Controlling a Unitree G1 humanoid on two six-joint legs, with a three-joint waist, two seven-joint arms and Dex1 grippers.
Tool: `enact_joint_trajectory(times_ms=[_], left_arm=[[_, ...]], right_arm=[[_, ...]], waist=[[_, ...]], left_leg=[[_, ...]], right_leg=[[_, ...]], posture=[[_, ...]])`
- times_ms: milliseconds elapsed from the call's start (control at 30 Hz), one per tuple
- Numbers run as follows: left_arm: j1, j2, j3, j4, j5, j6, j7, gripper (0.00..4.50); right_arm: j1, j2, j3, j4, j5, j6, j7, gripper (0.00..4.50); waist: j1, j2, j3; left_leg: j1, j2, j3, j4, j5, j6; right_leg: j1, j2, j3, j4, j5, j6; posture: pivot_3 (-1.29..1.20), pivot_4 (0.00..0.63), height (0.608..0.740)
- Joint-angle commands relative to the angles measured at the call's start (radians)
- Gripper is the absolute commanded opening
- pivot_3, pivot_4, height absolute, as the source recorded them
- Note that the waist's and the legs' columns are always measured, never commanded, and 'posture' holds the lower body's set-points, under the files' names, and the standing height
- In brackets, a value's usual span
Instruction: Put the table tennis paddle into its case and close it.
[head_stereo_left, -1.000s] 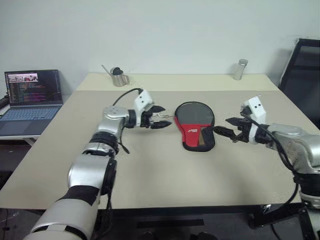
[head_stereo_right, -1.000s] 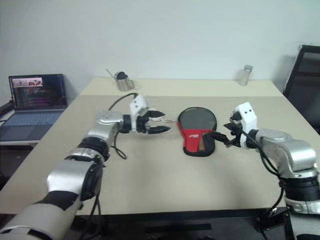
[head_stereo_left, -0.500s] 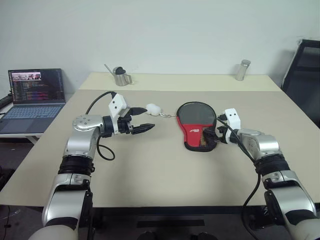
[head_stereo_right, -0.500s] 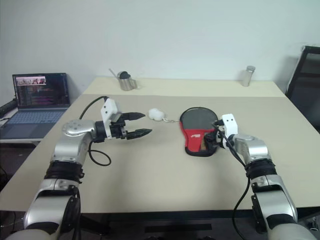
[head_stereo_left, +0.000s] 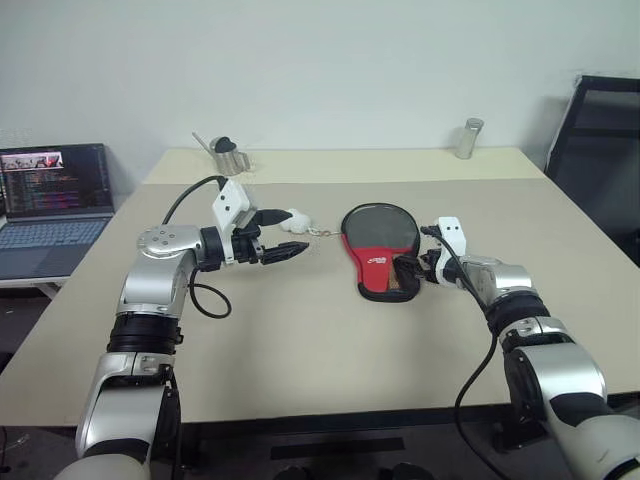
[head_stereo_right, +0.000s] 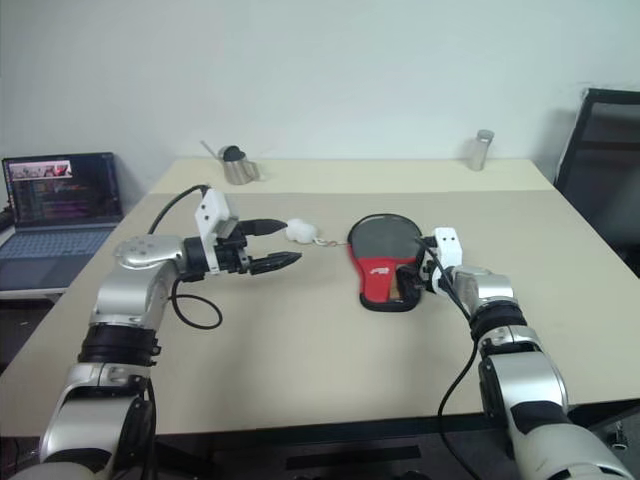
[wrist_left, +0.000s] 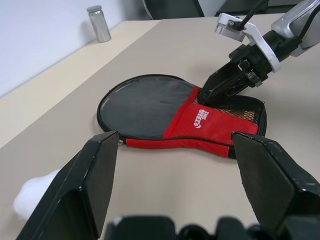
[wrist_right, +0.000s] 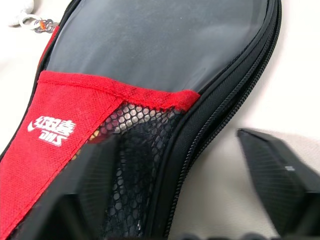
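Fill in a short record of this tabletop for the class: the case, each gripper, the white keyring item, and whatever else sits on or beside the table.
case: flat on the table, black round end away from the robot, red mesh pocket nearer
right gripper: low at the case's mesh end, one finger over the mesh, one on the table beside the zip edge
left gripper: open, above the table, left of the case, holding nothing
white fluffy charm: on the table beside the left gripper, clip toward the case
far edge: metal cup, metal canister
beside the table: open laptop
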Motion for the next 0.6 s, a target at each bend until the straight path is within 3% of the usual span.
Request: enact_joint_trajectory(times_ms=[33,300,600], left_arm=[[-0.004,0.023,0.005,-0.054,-0.027,-0.001,0.004,3.9],[0.059,0.077,0.018,-0.108,-0.08,0.057,-0.055,3.9],[0.217,0.202,0.032,-0.197,-0.151,0.125,-0.149,3.9]], right_arm=[[0.005,0.035,0.011,0.014,-0.012,0.032,0.042,2.58],[0.034,0.075,0.019,-0.059,-0.006,0.091,0.079,0.13],[0.133,0.115,0.047,-0.436,0.064,0.335,0.122,0.03]], waist=[[-0.001,0.0,0.0],[-0.002,0.0,-0.001],[-0.008,0.001,0.0]], left_leg=[[0.0,0.0,0.0,0.0,0.0,0.0],[0.002,0.001,0.001,-0.001,0.0,0.0],[0.002,0.004,0.001,-0.003,0.0,0.0]], right_leg=[[0.0,0.0,0.0,0.0,0.0,0.0],[0.0,0.001,0.001,0.0,0.0,0.0],[-0.001,0.003,0.003,0.0,0.0,-0.001]], posture=[[0.0,0.15,0.74],[0.0,0.15,0.74],[0.0,0.15,0.74]])
